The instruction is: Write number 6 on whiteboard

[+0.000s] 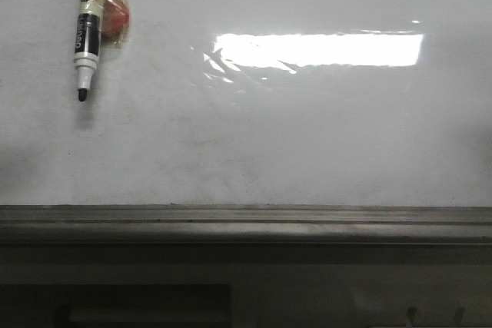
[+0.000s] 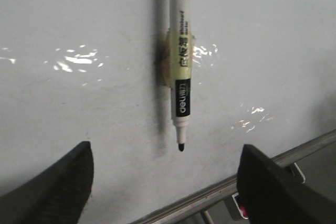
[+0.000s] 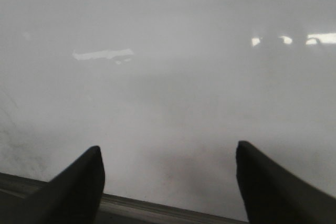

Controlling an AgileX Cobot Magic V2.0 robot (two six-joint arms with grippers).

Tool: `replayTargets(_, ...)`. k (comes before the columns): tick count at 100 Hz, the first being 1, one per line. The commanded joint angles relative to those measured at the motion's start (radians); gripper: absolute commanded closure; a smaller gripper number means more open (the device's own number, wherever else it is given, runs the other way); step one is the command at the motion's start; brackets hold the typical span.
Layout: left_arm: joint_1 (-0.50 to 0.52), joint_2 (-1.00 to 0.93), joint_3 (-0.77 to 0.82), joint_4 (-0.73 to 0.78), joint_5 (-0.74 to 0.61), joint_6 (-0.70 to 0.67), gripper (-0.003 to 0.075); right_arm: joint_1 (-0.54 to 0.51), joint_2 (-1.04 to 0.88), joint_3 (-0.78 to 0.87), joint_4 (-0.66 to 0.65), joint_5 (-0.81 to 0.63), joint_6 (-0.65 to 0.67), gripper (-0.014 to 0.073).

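Note:
The whiteboard (image 1: 307, 136) fills the front view, glossy white-grey with faint smudges; no drawn number 6 shows on it. An uncapped white marker (image 1: 88, 28) with a black label hangs at the upper left, taped over a red holder (image 1: 117, 14), its black tip down. In the left wrist view the marker (image 2: 181, 72) hangs above the gap of my left gripper (image 2: 167, 169), which is open and empty. My right gripper (image 3: 168, 163) is open and empty, facing the bare whiteboard (image 3: 168, 77). Neither gripper shows in the front view.
A bright rectangular light glare (image 1: 319, 49) lies on the board's upper middle. A grey metal bottom rail (image 1: 246, 224) runs along the board's lower edge; it also shows in the left wrist view (image 2: 236, 187) and the right wrist view (image 3: 157, 208).

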Motion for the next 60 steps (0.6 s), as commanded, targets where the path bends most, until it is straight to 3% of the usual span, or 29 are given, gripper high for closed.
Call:
replayTargets(1, -0.052, 0.066, -0.045, -0.136, -0.117, 0.099, 0.0196, -0.006, 0.01, -0.036, 0.019, -0.05, -0.013, 0.0126)
replayTargets(23, -0.176, 0.254, -0.122, -0.126, -0.232, 0.133, 0.0196, -0.006, 0.01, -0.036, 0.019, -0.05, -0.013, 0.0127)
replayTargets(39, -0.196, 0.354, -0.164, -0.107, -0.295, 0.133, 0.02, -0.006, 0.01, -0.036, 0.019, -0.05, -0.017, 0.0126)
replayTargets(60, -0.196, 0.412, -0.177, -0.1, -0.302, 0.133, 0.0325, -0.006, 0.01, -0.036, 0.019, -0.049, -0.031, 0.0127)
